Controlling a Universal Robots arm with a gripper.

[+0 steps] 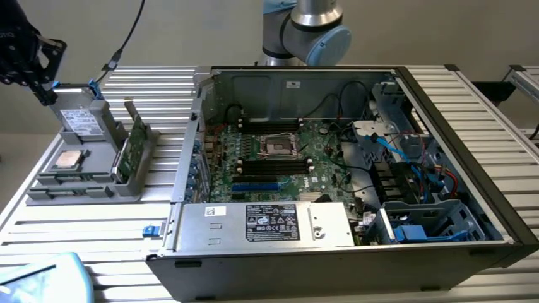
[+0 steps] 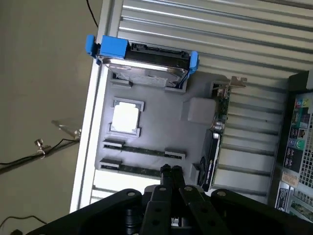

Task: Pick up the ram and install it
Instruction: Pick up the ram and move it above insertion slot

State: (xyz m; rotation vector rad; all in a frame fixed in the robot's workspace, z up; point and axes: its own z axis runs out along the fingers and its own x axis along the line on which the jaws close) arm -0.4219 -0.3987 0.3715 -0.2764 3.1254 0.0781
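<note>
Your hand is clenched on nothing, up above the far left corner of the surface. Under it the ram stands on edge in the grey tray, by its near edge. On the exterior view's right stands the open case.

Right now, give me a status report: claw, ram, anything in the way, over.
Claw shut, empty, hanging above the gray tray. Ram standing in its tray slot, not installed. Bracketed card stands alongside, apart from the ram.
</note>
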